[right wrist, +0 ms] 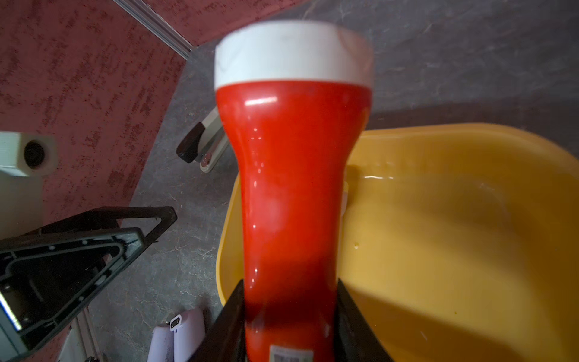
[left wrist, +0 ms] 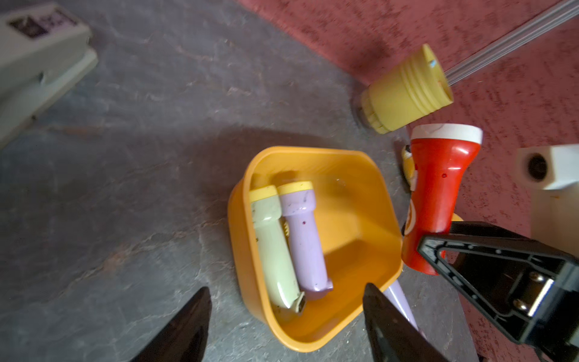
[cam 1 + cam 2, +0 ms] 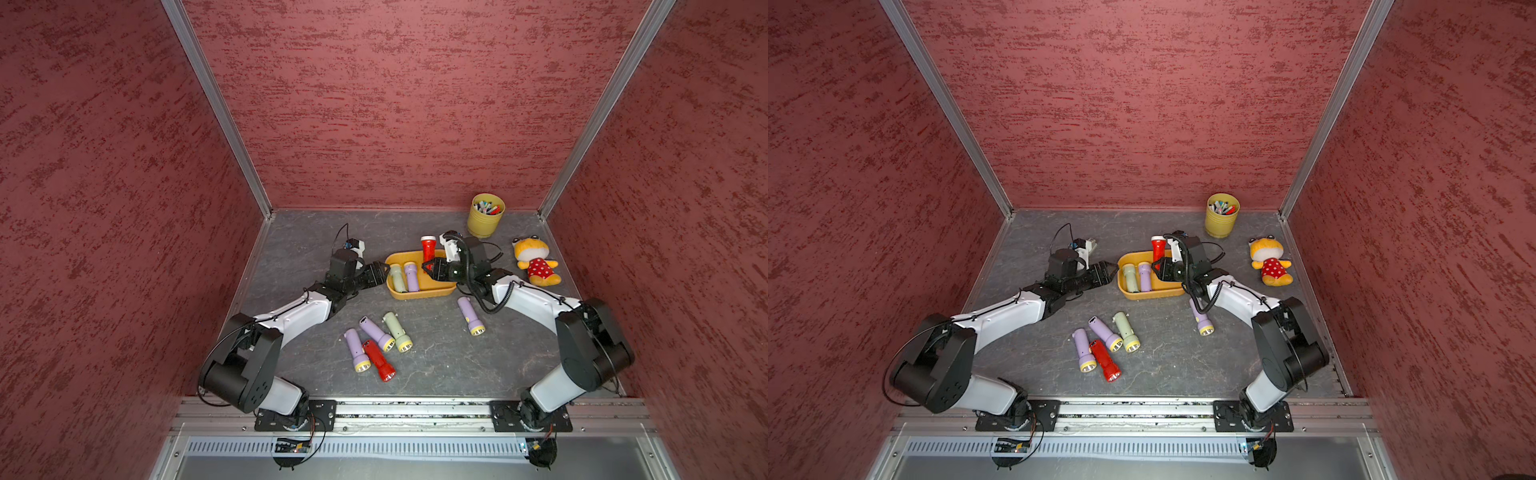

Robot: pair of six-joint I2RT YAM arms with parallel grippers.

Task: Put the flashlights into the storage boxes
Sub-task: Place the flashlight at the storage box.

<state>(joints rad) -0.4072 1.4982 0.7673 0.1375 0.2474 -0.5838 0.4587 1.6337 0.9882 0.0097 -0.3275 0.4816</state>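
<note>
The orange-yellow storage box (image 3: pixel 415 296) (image 3: pixel 1154 296) lies mid-table, holding a pale green flashlight (image 3: pixel 397 277) and a lilac flashlight (image 3: pixel 411 276) side by side. My right gripper (image 3: pixel 428 266) (image 1: pixel 289 288) is shut on the base of a red flashlight (image 3: pixel 428 247) (image 1: pixel 291 188) with a white rim. It holds this one over the box's far side, head pointing away. At the box's left end my left gripper (image 3: pixel 384 272) (image 2: pixel 287 286) stands open with nothing in it. Several flashlights lie loose in front: a lilac one (image 3: pixel 471 316) and a cluster with a red one (image 3: pixel 378 360).
A yellow cup of pens (image 3: pixel 485 215) stands at the back right, with a plush toy (image 3: pixel 536 262) to its right. A grey-white stapler (image 2: pixel 37 62) lies behind my left wrist. Red walls enclose the table on three sides.
</note>
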